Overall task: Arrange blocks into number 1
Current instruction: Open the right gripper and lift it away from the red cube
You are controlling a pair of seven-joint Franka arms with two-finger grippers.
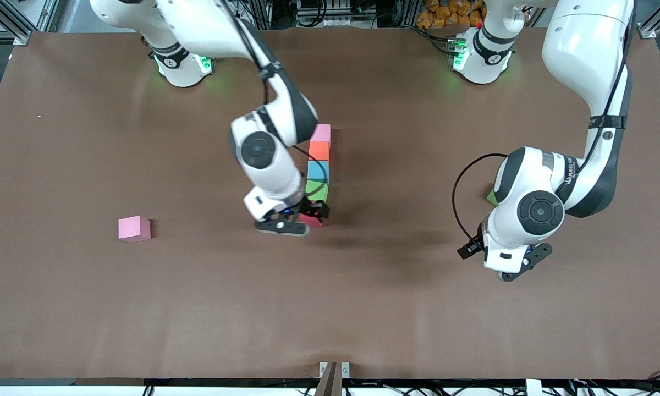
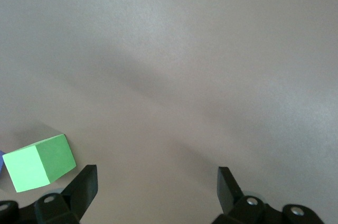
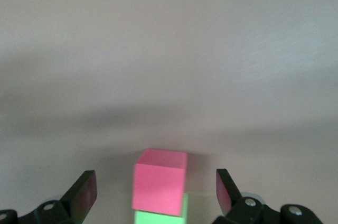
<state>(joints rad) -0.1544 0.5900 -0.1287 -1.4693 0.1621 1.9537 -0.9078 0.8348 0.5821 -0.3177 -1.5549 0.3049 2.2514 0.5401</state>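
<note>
Four blocks lie in a line at mid-table: pink [image 1: 322, 132], orange [image 1: 319, 149], light blue [image 1: 318, 171] and green [image 1: 317, 191]. A red block [image 1: 311, 221] sits at the line's end nearest the front camera, touching the green one [image 3: 158, 217]. My right gripper [image 1: 310, 215] is well above the red block [image 3: 159, 180], open [image 3: 154, 177], with a gap on each side. A second pink block [image 1: 134, 228] lies alone toward the right arm's end. Another green block [image 1: 491, 196] is half hidden by the left arm. My left gripper [image 1: 523, 265] is open [image 2: 157, 174] beside this green block [image 2: 42, 161], holding nothing.
The brown table [image 1: 363, 308] reaches to its front edge, where a small metal bracket [image 1: 334, 371] sits. A bluish sliver [image 2: 1, 160] shows beside the green block in the left wrist view. The arm bases [image 1: 181, 63] [image 1: 478, 55] stand along the table's back edge.
</note>
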